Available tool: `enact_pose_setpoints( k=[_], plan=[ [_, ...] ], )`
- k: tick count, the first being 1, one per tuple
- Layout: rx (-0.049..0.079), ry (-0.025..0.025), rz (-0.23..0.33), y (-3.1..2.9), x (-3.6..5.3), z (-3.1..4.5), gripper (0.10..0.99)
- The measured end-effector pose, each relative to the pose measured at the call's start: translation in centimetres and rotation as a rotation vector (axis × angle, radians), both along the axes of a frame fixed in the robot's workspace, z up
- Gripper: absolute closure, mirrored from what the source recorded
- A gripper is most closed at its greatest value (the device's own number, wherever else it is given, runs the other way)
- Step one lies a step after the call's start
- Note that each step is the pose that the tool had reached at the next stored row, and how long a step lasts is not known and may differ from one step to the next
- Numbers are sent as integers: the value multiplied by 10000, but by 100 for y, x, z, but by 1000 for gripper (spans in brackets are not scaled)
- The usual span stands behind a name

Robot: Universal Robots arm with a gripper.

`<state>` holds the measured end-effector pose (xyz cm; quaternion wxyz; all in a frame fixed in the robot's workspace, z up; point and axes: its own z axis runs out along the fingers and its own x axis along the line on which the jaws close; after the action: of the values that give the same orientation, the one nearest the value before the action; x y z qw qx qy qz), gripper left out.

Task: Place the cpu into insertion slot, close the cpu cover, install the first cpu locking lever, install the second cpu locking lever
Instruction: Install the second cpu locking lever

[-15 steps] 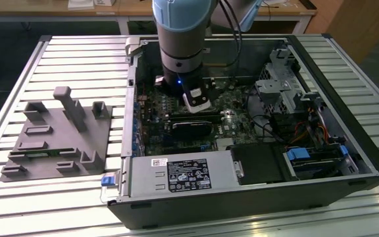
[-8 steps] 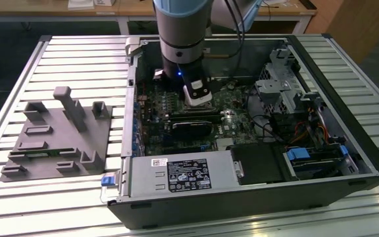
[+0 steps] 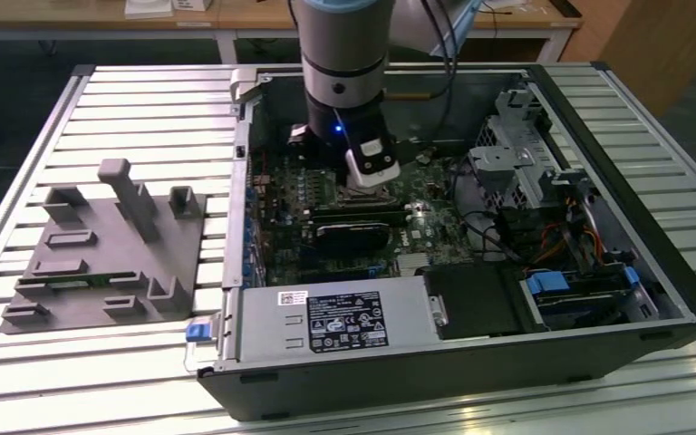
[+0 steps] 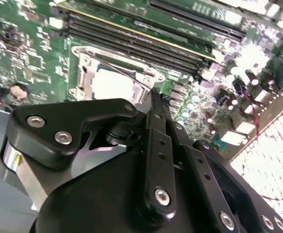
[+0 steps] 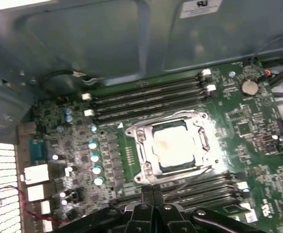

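Note:
The cpu (image 5: 174, 144), a pale silvery square, lies flat in the insertion slot (image 5: 200, 119) on the green motherboard (image 5: 258, 145). The cpu cover (image 5: 142, 145), a thin metal frame, lies down around it. My gripper (image 5: 153, 191) hovers at the socket's edge with its black fingers (image 5: 149, 204) pressed together. In the second wrist view the cpu (image 4: 113, 83) sits just beyond the gripper (image 4: 153, 94). A thin wire locking lever (image 4: 122, 70) runs across the cover (image 4: 83, 73) to the fingertip; whether it is pinched is unclear. In the exterior view the gripper (image 3: 366, 186) is low inside the open computer case (image 3: 638, 272).
Long black memory slots (image 5: 146, 97) lie on both sides of the socket. A row of capacitors (image 5: 95, 155) stands beside it. In the exterior view a power supply (image 3: 323, 322), drive cage (image 3: 517, 163) and cables (image 3: 565, 236) crowd the case. A grey fixture (image 3: 106, 245) rests on the slatted table.

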<state>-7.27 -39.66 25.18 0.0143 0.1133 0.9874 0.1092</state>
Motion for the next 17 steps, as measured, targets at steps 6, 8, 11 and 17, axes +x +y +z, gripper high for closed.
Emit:
enact_pose_setpoints(
  k=[6, 8, 11, 17],
  plan=[
    [-65, 5, 0, 0, 178, -7, 980],
    [-68, 6, 0, -1, 201, -26, 980],
    [-68, 9, -2, -4, 206, -79, 980],
    [-27, 33, 0, -8, 203, -178, 980]
  ],
)
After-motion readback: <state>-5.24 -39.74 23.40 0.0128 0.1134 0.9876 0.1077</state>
